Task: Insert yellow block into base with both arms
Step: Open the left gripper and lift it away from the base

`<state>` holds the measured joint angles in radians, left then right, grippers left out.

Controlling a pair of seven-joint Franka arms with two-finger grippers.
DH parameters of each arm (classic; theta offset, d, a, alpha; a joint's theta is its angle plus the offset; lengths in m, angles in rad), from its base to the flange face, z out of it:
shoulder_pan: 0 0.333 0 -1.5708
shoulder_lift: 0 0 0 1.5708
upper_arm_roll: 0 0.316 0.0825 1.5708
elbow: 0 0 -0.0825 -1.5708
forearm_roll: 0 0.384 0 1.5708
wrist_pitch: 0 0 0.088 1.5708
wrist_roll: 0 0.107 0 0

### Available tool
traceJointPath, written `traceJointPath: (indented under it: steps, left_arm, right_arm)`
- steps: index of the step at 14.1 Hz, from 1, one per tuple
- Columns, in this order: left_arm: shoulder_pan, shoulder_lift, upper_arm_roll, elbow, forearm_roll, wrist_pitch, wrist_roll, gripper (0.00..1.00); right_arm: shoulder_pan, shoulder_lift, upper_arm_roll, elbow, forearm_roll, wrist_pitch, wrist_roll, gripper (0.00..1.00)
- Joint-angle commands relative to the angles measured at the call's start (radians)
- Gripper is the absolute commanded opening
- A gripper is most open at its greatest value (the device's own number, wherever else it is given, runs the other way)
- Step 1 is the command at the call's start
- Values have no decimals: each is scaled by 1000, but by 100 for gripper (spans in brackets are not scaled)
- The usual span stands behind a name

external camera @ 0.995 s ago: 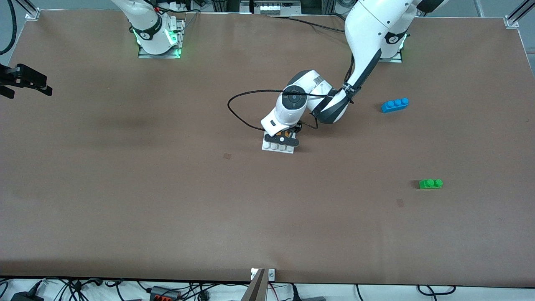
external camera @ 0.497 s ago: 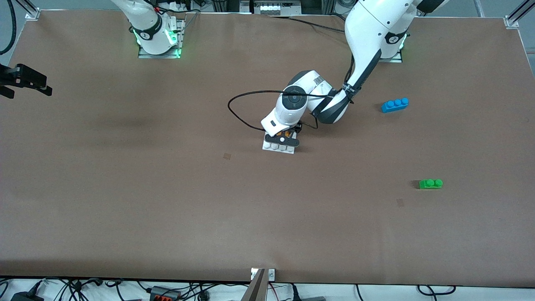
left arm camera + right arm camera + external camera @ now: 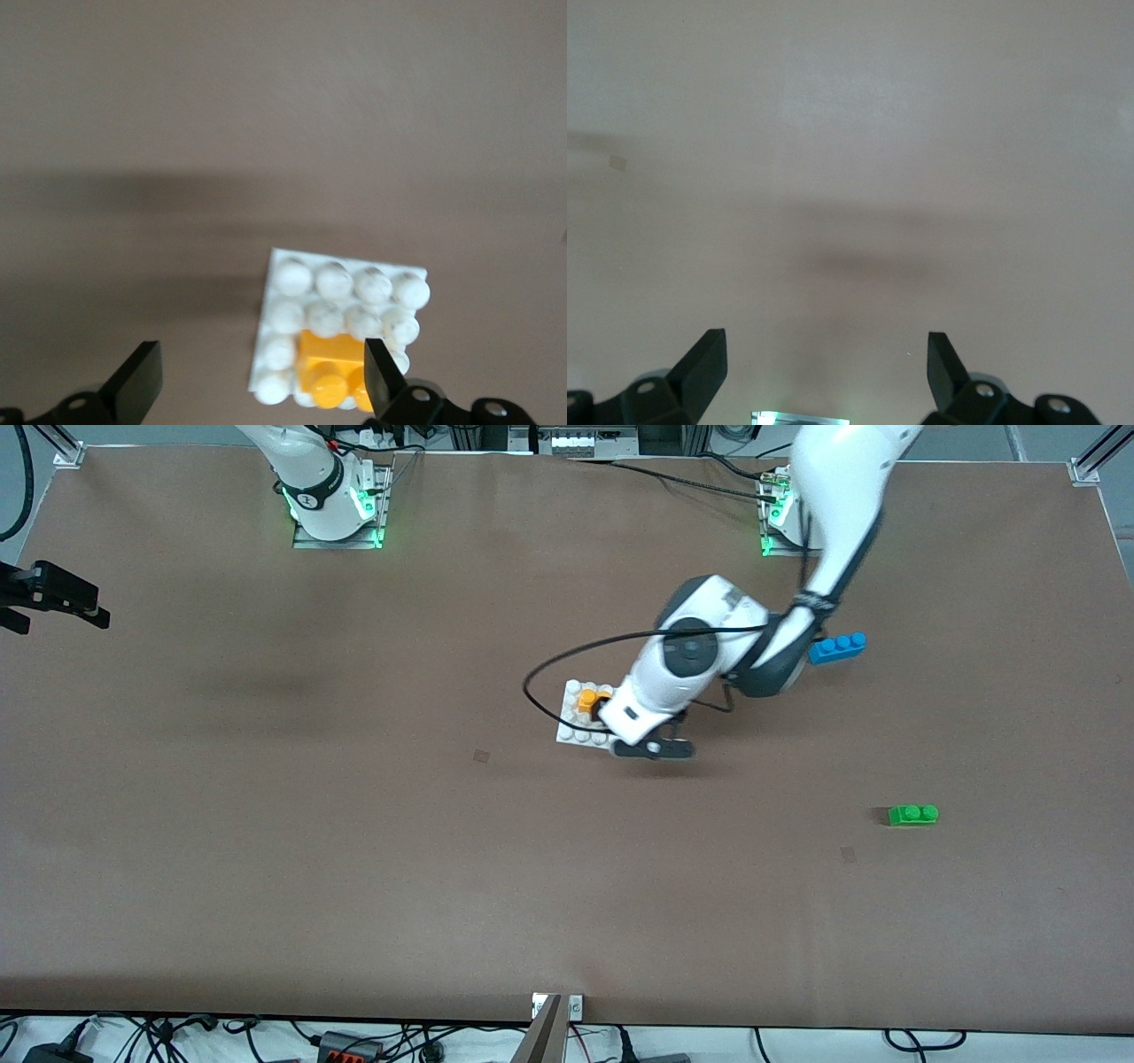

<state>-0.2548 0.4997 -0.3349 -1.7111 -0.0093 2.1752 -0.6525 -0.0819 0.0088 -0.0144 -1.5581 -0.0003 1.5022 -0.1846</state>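
The yellow block (image 3: 587, 701) sits on the white studded base (image 3: 578, 732) near the table's middle, and nothing holds it. My left gripper (image 3: 653, 749) hangs open and empty over the bare table, just off the base's edge toward the left arm's end. In the left wrist view the yellow block (image 3: 332, 367) stands on the base (image 3: 341, 282), close to one fingertip (image 3: 379, 372) of my open left gripper (image 3: 261, 385). My right gripper (image 3: 824, 381) is open and empty over bare table by its own arm's base; that arm waits.
A blue three-stud brick (image 3: 837, 646) lies beside the left arm's elbow. A green two-stud brick (image 3: 913, 814) lies nearer the front camera, toward the left arm's end. A black cable (image 3: 540, 682) loops over the table beside the base.
My left gripper has let go of the yellow block, opened and swung off the base toward the left arm's end. The block stays on the base. The right arm has not moved.
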Motion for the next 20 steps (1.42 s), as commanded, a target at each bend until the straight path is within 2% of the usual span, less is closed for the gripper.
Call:
traceJointPath:
  steps: [1,3,5,7,8,11,12,14,20]
  left_arm:
    - [162,-122,8,-30,-28,-83,7,100]
    - [276,-141,48,-28,-26,-106,74,100]
    - [382,-164,63,-25,-28,-155,285,100]
    - [480,-200,65,-1,-26,-240,445,100]
    - [514,-223,65,34,-15,-303,464,100]
    - [520,-253,71,198,38,-588,467,100]
    - [520,-253,68,227,75,-636,474,100]
    - [519,-277,68,234,68,-660,526,100]
    - [514,-322,54,243,26,-666,516,100]
  right_arm:
    - [-3,-3,1,1,19,3,16,100]
    - [-1,-3,1,1,19,4,16,100]
    - [-4,-3,1,1,19,3,16,100]
    - [-4,5,1,3,19,4,16,100]
    - [-1,6,1,6,19,4,16,100]
    - [1,6,1,7,19,4,16,100]
    - [-1,6,1,9,19,4,16,100]
    - [-1,6,1,9,19,3,16,100]
    - [1,6,1,9,19,3,16,100]
